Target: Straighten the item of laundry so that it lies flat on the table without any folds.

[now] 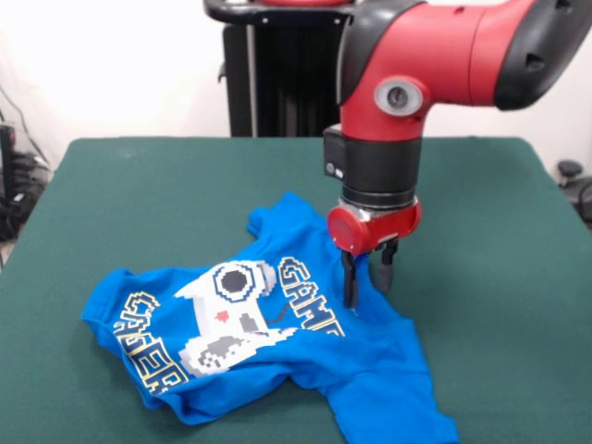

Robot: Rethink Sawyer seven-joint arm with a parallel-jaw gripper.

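Note:
The bright blue T-shirt (277, 333) lies rumpled on the near middle of the dark green table (490, 213), print side up. The white controller print (231, 314) and the "GAME" lettering are creased and bent by folds. One part of the shirt runs off towards the bottom edge at the right. One corner points up towards the far side (273, 217). My gripper (367, 285) hangs straight down over the shirt's right upper part. Its fingers stand apart with blue cloth showing between them. The longer fingertip (351, 301) reaches down to the cloth. It holds nothing that I can see.
The robot's black pedestal (277, 74) stands behind the table's far edge. Dark cables and gear (14, 180) sit off the table at the left, and a dark object (573, 180) off the right edge. Bare green cloth surrounds the shirt left, right and behind.

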